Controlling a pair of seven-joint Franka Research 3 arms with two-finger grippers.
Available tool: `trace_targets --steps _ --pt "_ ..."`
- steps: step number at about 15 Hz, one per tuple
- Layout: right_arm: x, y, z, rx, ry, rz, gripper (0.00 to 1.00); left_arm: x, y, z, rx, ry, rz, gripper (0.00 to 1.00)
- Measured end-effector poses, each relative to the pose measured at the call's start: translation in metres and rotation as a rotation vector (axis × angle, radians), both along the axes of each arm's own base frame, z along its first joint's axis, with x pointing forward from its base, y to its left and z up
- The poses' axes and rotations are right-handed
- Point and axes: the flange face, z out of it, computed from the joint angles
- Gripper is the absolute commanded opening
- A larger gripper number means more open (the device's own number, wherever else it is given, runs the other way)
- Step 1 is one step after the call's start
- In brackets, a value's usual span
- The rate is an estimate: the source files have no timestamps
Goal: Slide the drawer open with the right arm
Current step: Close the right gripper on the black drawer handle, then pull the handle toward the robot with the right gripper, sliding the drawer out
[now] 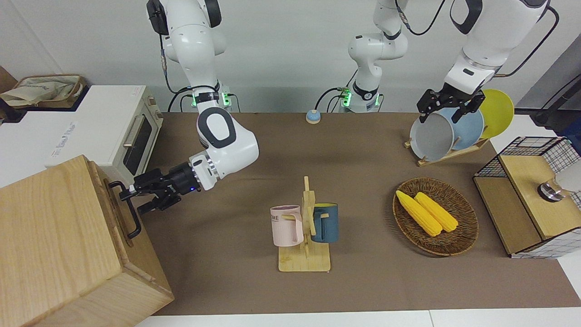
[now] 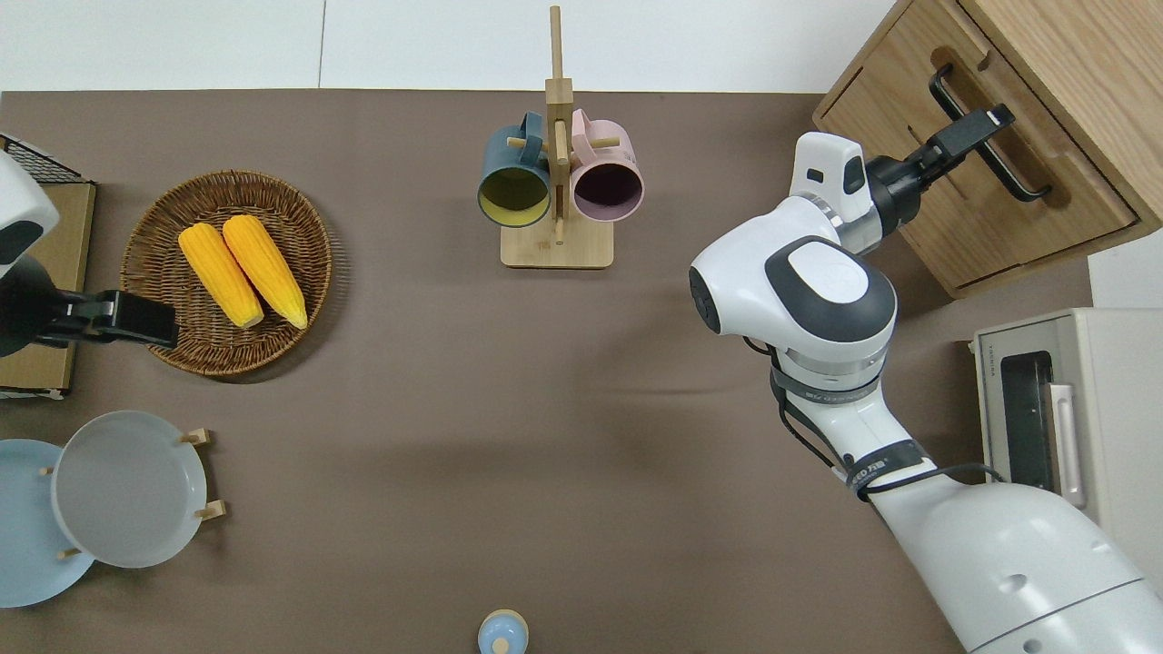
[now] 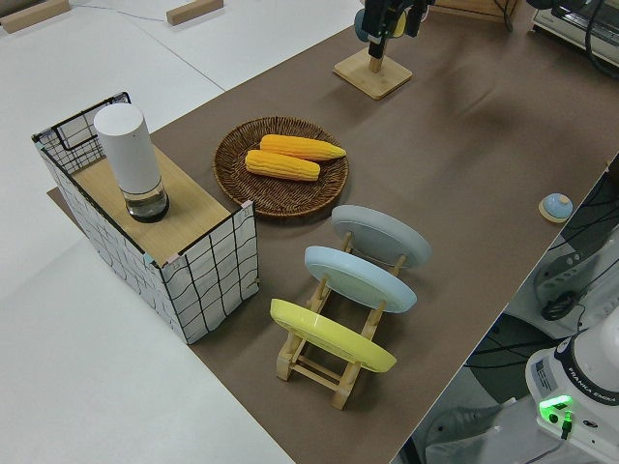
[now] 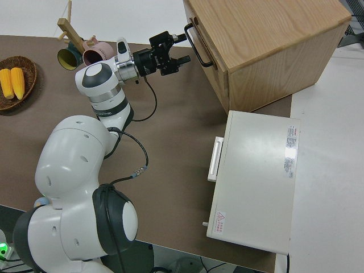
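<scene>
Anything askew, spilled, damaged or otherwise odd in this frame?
Nothing stands out. The right gripper is at the drawer's black handle, the drawer looks shut, and the left arm is parked. The mugs hang on their rack and the corn lies in its basket.

Pale, matt wood with visible grain on the big box (image 1: 54, 236) and its drawer (image 2: 981, 182); thin black metal bar for the handle (image 1: 127, 210), faintly glossy. Glossy white plastic shells on the right arm (image 2: 818, 309), with a matt black gripper (image 1: 136, 198). Smooth, off-white painted metal on the toaster oven (image 1: 109, 131), with a dark glass door. Flat, matt brown cloth-like mat over the table (image 2: 436, 409). Rough woven wicker for the basket (image 2: 154, 263), holding waxy-looking yellow corn (image 2: 241, 272). Smooth glazed mugs (image 2: 559, 182) on a light wood stand. Satin-finish plates (image 3: 358, 280) on a bare wood rack. Black wire mesh with wood panels on the small cabinet (image 3: 208, 275).
</scene>
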Motion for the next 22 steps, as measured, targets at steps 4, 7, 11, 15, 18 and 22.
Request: trace_targets --steps 4,7,11,15,18,22 --pt "0.0023 -0.0094 0.0002 -0.004 0.0 -0.003 0.027 0.0 0.0 0.0 0.0 0.0 0.0 0.99" --pt "0.0042 -0.0125 -0.0002 0.0 0.002 0.011 0.0 0.0 0.0 0.0 0.0 0.0 0.0 0.99" --pt "0.0041 -0.0123 0.0008 -0.005 -0.006 0.015 0.0 0.0 0.0 0.0 0.0 0.0 0.0 0.99" --pt "0.0039 -0.012 0.0007 -0.005 -0.006 0.015 0.435 0.0 0.0 0.0 0.0 0.0 0.0 0.99" --pt "0.0038 -0.0111 0.0002 -0.003 -0.006 0.017 0.423 0.0 0.0 0.0 0.0 0.0 0.0 0.99" --pt "0.003 -0.0046 -0.0004 0.001 -0.003 0.03 0.07 0.0 0.0 0.0 0.0 0.0 0.0 0.99"
